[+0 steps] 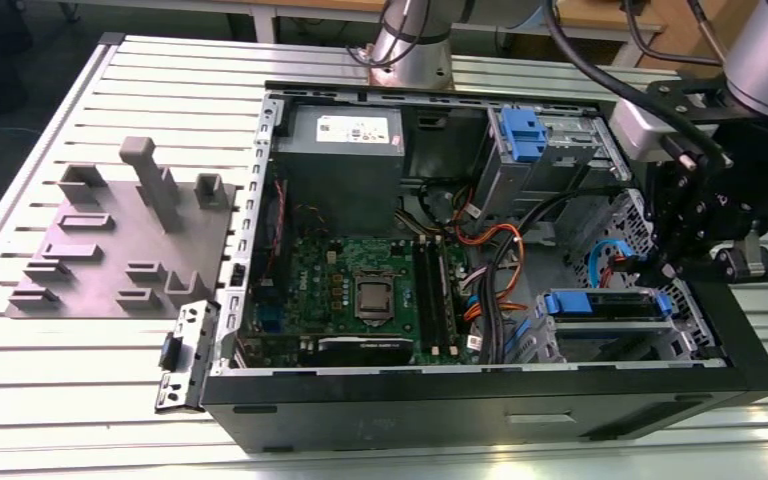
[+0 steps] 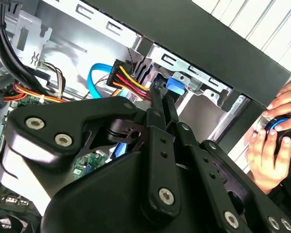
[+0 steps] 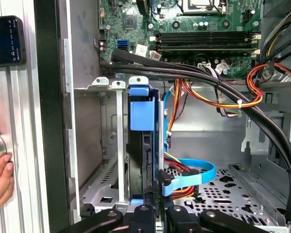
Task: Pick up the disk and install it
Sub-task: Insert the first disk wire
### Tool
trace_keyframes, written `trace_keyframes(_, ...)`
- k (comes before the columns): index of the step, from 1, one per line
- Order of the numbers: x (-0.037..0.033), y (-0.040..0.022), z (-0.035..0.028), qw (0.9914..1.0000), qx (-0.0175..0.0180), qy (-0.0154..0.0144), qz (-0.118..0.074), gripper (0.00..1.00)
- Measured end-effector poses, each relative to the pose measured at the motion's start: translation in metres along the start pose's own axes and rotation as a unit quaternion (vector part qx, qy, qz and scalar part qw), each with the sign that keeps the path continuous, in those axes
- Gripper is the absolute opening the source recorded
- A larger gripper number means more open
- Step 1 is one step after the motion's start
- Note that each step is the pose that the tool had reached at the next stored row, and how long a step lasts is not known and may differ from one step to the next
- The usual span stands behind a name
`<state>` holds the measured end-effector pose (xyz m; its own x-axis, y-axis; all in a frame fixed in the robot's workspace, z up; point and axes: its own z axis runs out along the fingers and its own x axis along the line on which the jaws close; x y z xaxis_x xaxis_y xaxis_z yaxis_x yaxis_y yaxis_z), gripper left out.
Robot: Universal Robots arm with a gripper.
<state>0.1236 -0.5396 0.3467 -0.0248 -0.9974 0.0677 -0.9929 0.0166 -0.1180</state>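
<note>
The disk (image 1: 607, 305) sits in the drive cage at the exterior view's lower right corner of the open computer case (image 1: 491, 400). Its blue bracket runs along its edges. In the first wrist view the disk (image 3: 136, 160) stands on edge between the cage's metal rails, with a blue data cable (image 3: 189, 177) beside it. My gripper (image 1: 662, 268) hangs over the cage's right end, inside the case. In the second wrist view the gripper (image 2: 160, 94) has its two black fingers (image 2: 157, 121) pressed together, pointing at the blue bracket tab (image 2: 174, 85). The gripper (image 3: 157, 211) is close to the disk's right end.
The case holds a motherboard (image 1: 357, 290), a power supply (image 1: 337, 135), bundled cables (image 1: 491, 250) and a second blue bracket (image 1: 523, 135) in the upper bay. A grey fixture block (image 1: 117, 240) stands on the slatted table. A person's hand (image 2: 271, 145) rests just outside the case wall.
</note>
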Motion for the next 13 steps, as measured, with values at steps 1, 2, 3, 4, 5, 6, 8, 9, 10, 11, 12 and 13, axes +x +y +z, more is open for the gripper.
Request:
trace_keyframes(1,0.0003,0.0012,0.0001,1.0,0.0021,0.0,0.0,0.17)
trace_keyframes(2,0.0005,0.0025,0.0003,0.99999,0.0042,-0.0001,0.0,0.17)
trace_keyframes(3,0.0008,0.0037,0.0005,0.99998,0.0062,-0.0001,0.0,0.17)
trace_keyframes(4,0.0019,0.0047,0.001,0.99997,0.0079,-0.0002,0.0,0.17)
trace_keyframes(5,0.003,0.0051,0.0015,0.99996,0.009,-0.0002,0.0,0.17)
trace_keyframes(6,0.0042,0.0054,0.002,0.99995,0.01,-0.0003,0.0,0.17)
trace_keyframes(8,0.0058,0.0064,0.0029,0.99993,0.0122,-0.0006,0.0,0.17)
trace_keyframes(9,0.0062,0.0076,0.0031,0.9999,0.0139,-0.0009,0.0,0.17)
trace_keyframes(10,0.0065,0.009,0.0033,0.99987,0.016,-0.0012,0.0,0.17)
trace_keyframes(11,0.0066,0.0104,0.0036,0.99984,0.0177,-0.0015,0.0,0.17)
trace_keyframes(12,0.0067,0.0117,0.0038,0.99981,0.0194,-0.0017,0.0,0.17)
trace_keyframes(13,0.0067,0.0131,0.0043,0.99977,0.0212,-0.0023,0.0,0.17)
